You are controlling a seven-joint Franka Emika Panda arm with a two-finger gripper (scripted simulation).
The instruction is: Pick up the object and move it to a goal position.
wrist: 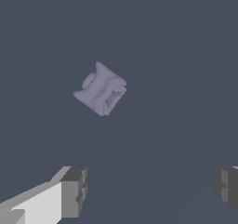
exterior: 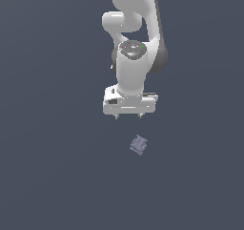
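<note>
The object (exterior: 138, 145) is a small pale purple-grey blocky piece lying on the dark grey floor, a little in front of my gripper and slightly toward the exterior view's right. In the wrist view the object (wrist: 101, 90) shows whole, with a hollow on one face, apart from my fingers. My white gripper (exterior: 128, 117) hangs above the floor, open and empty, with only its short dark fingertips (exterior: 141, 115) showing under the hand. In the wrist view my gripper (wrist: 151, 188) has its two grey pads (wrist: 74, 190) wide apart with nothing between them.
The white arm (exterior: 133, 43) rises behind the gripper toward the exterior view's top. The floor (exterior: 47, 176) is a plain dark grey surface with no other objects or edges in view.
</note>
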